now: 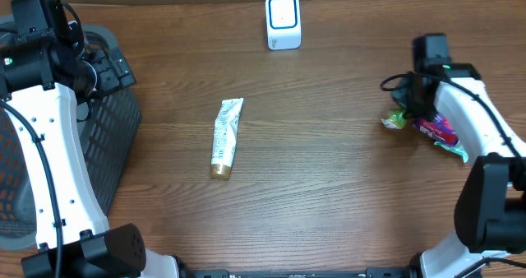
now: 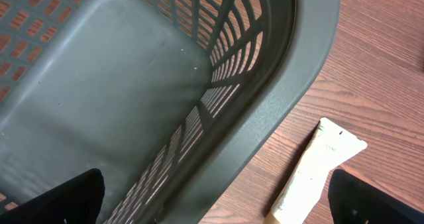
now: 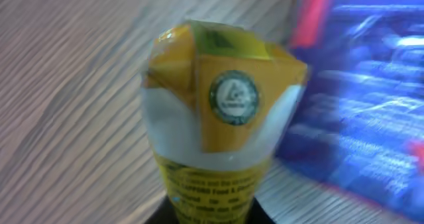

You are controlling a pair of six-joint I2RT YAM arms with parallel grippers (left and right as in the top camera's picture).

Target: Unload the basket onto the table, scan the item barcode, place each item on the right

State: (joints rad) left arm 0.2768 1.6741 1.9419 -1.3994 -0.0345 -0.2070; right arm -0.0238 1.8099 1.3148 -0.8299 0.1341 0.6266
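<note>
Right wrist view: the yellow packet (image 3: pixel 222 111) sits close up against the right gripper (image 1: pixel 411 109), at the table's right beside a blue wrapper (image 3: pixel 361 105). I cannot tell whether the jaws pinch it. It looks light, crinkly and slippery, so I'd grip its flat body. The left gripper (image 2: pixel 218 201) hangs spread over the basket (image 2: pixel 298 71).

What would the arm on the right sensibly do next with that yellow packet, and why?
Probably close the right gripper firmly on the yellow packet and lift it a little. The packet sits right at the gripper, next to a blue packet, and a firm hold isn't evident; the white scanner stands well away from it.
</note>
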